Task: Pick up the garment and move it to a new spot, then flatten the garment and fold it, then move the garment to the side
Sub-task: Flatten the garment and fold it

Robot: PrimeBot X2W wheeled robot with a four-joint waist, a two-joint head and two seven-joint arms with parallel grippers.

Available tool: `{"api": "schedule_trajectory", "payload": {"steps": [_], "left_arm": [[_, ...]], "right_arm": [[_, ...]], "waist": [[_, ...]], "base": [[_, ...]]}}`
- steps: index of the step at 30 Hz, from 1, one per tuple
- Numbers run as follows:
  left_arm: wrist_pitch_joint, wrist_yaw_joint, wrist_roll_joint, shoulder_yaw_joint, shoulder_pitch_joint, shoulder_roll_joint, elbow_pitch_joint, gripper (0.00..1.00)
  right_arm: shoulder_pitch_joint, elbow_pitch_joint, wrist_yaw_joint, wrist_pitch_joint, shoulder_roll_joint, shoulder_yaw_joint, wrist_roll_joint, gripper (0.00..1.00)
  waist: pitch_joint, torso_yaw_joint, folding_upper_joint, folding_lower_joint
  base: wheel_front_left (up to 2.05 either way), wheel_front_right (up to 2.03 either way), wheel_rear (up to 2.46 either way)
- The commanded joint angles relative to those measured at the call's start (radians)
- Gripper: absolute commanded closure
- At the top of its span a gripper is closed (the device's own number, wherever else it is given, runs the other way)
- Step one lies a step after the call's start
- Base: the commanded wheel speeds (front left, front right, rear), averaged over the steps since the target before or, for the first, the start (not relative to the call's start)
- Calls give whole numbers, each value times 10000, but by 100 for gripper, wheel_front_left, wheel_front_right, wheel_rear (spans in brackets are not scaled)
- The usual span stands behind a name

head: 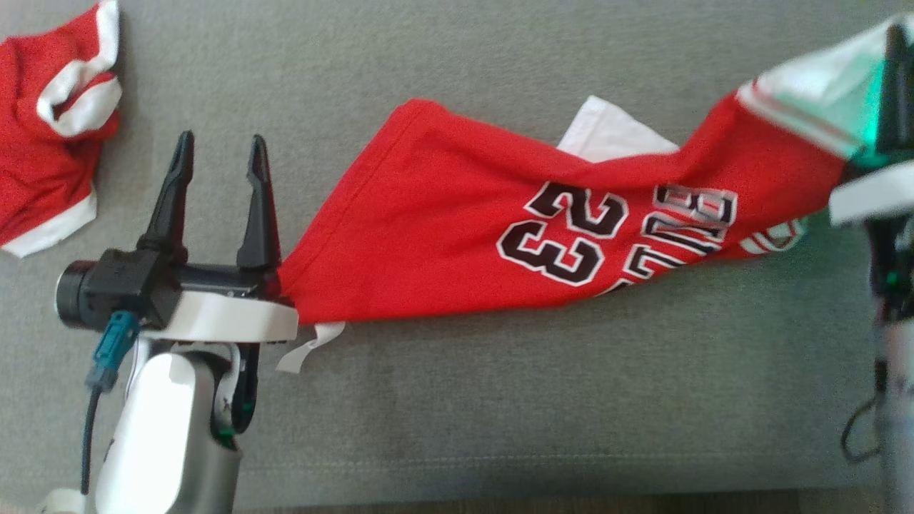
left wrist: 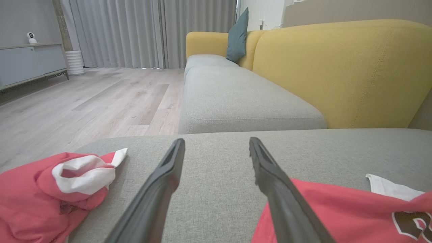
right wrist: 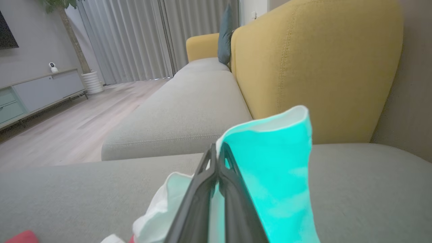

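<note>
We list: red numbered fabric jersey (head: 457, 235) on grey sofa seat (head: 500, 400); right end effector (right wrist: 217, 150) pinching its white-edged end; left end effector (head: 221, 139) spread, empty, beside its hem.

Jersey (head: 457, 235), crumpled garment (head: 43, 128) on grey cushion (head: 500, 400)

Two garments (head: 500, 228) (head: 50, 121), two end effectors (head: 222, 139) (right wrist: 216, 150)

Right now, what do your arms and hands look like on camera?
The left hand has two long, black, tapering fingers on a black base with a white collar; a black camera barrel beside it takes a teal plug and dark cable. Its forearm is glossy white-silver. The right hand has the same dark fingers, with a green light at its wrist.
</note>
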Motion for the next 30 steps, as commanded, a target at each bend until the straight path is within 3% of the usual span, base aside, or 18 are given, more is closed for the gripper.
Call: {"api": "schedule_trajectory", "payload": {"steps": [1,9,11,16,20,30], "left_arm": [[-76,-55,108,266,-383,68,-313,0],[-76,-187,200,242,-601,-56,-234,0],[-76,-215,226,234,-632,-90,-201,0],[-76,-262,278,288,-601,-134,-107,0],[-76,-286,330,379,-475,-105,3,0],[-76,-267,401,605,40,31,147,0]], "right_arm": [[-560,-8,-7,-274,-281,301,130,100],[-1869,2540,-7,-712,-719,937,395,100],[-2107,3194,-7,-907,-743,1193,473,0],[-2298,4050,-7,-2026,-768,1755,512,0],[-1981,3974,-7,-2696,-775,2014,381,0],[647,1465,-7,-2935,-189,1390,-374,0]], "waist": [[250,239,0,-1],[561,451,0,-1],[591,464,0,-1],[501,327,0,-1],[277,120,0,-1],[-413,-389,0,-1]], "base": [[0,0,0],[0,0,0],[0,0,0],[0,0,0],[0,0,0],[0,0,0]]}}
